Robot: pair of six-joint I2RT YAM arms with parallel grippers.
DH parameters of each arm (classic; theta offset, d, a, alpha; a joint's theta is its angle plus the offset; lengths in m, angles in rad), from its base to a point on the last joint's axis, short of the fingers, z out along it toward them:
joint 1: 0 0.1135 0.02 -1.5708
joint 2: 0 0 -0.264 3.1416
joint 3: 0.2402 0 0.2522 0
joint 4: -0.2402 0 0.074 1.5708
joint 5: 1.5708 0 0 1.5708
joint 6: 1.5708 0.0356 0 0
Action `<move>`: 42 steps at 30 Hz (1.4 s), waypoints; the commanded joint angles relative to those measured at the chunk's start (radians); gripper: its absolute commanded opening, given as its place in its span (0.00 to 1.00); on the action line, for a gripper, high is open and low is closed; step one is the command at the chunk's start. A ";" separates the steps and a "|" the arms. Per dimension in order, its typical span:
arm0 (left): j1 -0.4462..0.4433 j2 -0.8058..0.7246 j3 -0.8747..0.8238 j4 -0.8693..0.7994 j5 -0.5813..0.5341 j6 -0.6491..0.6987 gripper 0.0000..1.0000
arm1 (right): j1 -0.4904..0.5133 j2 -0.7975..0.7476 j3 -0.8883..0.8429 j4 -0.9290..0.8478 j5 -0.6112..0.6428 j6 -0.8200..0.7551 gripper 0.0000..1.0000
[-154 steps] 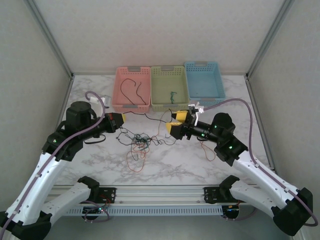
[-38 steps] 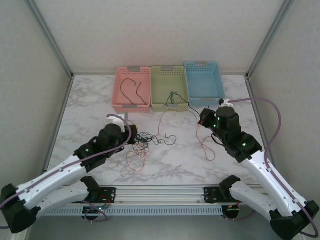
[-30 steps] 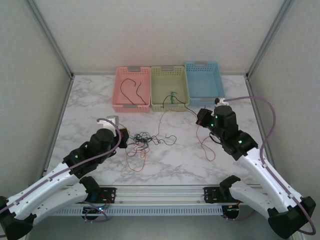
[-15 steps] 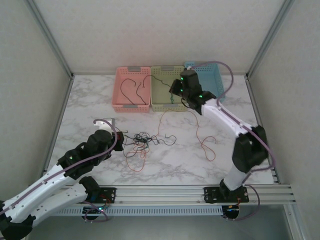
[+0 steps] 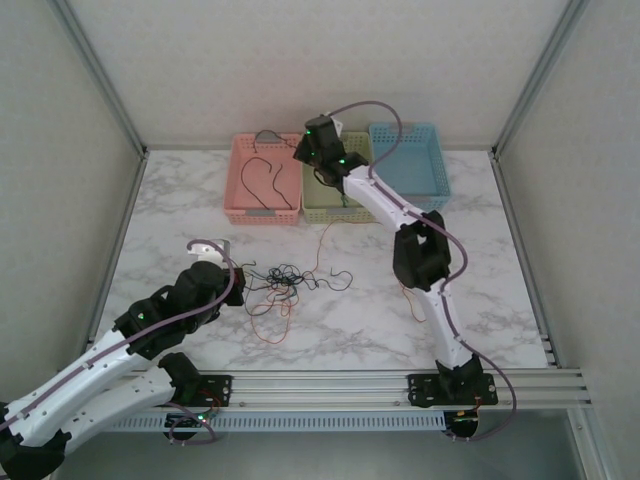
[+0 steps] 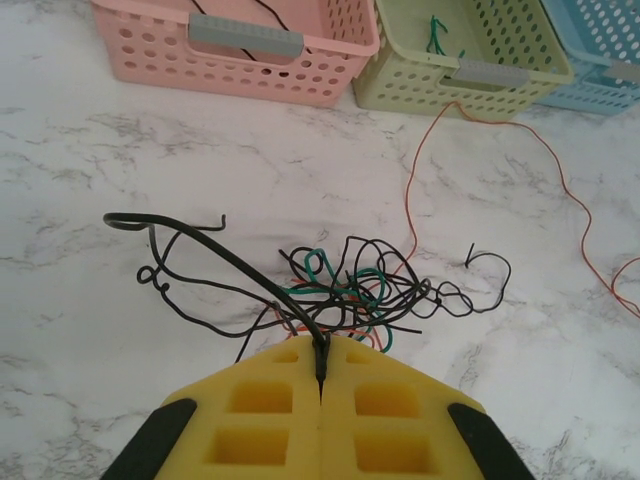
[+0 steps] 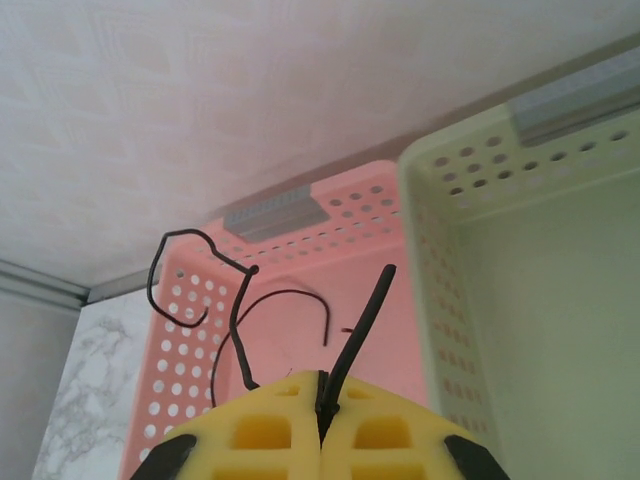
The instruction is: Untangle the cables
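Yellow foam pads of the left pincer [image 6: 320, 352] are pressed shut on one black strand [image 6: 200, 262]. The strand arcs out of the cables [image 6: 370, 290], a knot of black, green and red threads on the marble table [image 6: 120, 150], well in front of the pink basket [image 6: 300, 85]. This clamp probably anchors the knot so a single strand can be drawn free.

The right pincer [image 7: 322, 385], also closed, pinches a separate black wire [image 7: 360, 330] and hangs directly above the pink basket. It is likely there to drop the wire beside the black pieces [image 5: 262, 180] lying inside, which suggests sorting by colour.

Next to the pink basket, a green basket [image 6: 420, 95] holds a green thread [image 6: 437, 35]. A long red wire [image 6: 410, 190] loops across the table, off to the side of the pink basket.

The crossings inside the knot are hard to make out. From above, the right arm hides part of the green basket.
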State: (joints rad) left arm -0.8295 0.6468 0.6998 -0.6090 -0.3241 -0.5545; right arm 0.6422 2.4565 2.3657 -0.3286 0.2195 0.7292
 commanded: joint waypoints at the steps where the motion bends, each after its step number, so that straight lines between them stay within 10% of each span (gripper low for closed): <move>1: 0.004 -0.015 0.031 -0.033 -0.010 -0.013 0.00 | 0.033 0.078 0.127 -0.108 0.065 0.014 0.00; 13: 0.006 -0.016 0.015 -0.026 -0.010 -0.018 0.00 | 0.070 0.120 0.172 -0.152 0.002 -0.035 0.41; 29: 0.009 -0.012 0.021 -0.007 -0.003 -0.002 0.00 | 0.085 -0.165 -0.148 -0.142 -0.270 -0.137 0.55; 42: 0.012 -0.004 0.121 -0.022 0.058 0.052 0.00 | 0.083 -0.867 -1.105 0.325 -0.461 -0.528 0.57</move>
State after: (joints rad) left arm -0.8272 0.6422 0.7784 -0.6228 -0.2844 -0.5343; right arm 0.7189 1.6573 1.3922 -0.1371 -0.1501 0.3557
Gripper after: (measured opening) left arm 0.047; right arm 0.571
